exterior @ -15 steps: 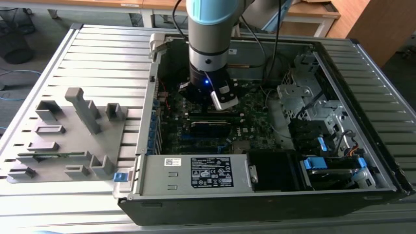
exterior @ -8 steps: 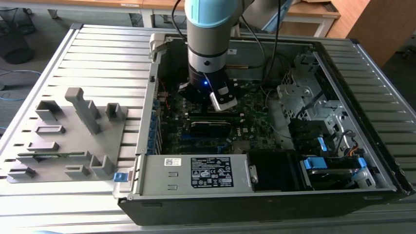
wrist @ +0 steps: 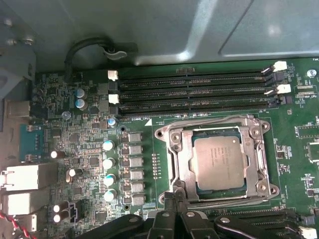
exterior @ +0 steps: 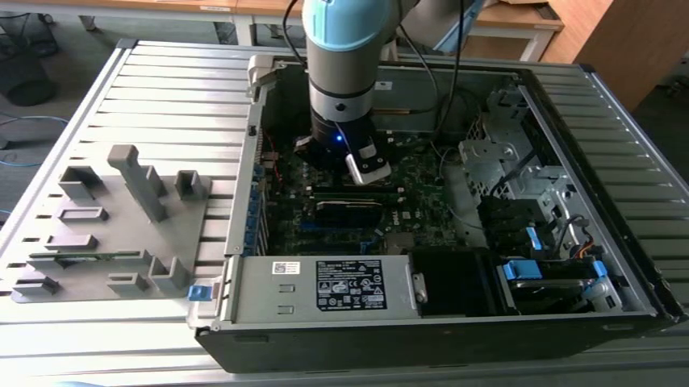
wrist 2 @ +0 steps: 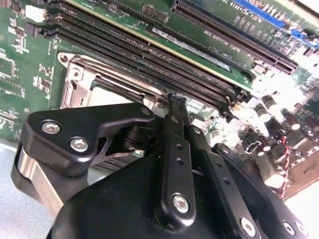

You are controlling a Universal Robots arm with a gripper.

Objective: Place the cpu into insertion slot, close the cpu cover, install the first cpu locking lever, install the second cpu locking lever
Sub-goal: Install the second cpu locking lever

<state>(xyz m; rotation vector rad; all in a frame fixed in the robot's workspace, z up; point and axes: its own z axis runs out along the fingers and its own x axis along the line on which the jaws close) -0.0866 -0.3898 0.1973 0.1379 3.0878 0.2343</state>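
1. The worktop (exterior: 161,89) carries one open case (exterior: 603,105), and my one arm (exterior: 342,48) reaches down into it, over the slot.
2. One motherboard (wrist: 75,144) lies flat in the case, with the slot (wrist: 165,135) mounted on it.
3. I count four memory slots (wrist: 194,92), side by side along one edge of the slot. Their long axis runs parallel to that edge.
4. The pincer (wrist: 175,199) sits low at the slot's opposite edge, the one beside another bank of memory slots. It is near one corner there and just beside the rim. Its tips look pressed together, with barely a gap. I can't tell whether they pinch a lever wire or nothing.
5. One cover (wrist: 182,154) appears to be down over the slot, its window framing the chip. I judge it closed. I can't make out whether either lever is latched.
6. One cpu (wrist: 219,162) is seated flat in the slot with its grey top showing through the window. From the pincer it lies inward across the slot, towards the far memory slots. It is square, so it has no long axis to line up with.
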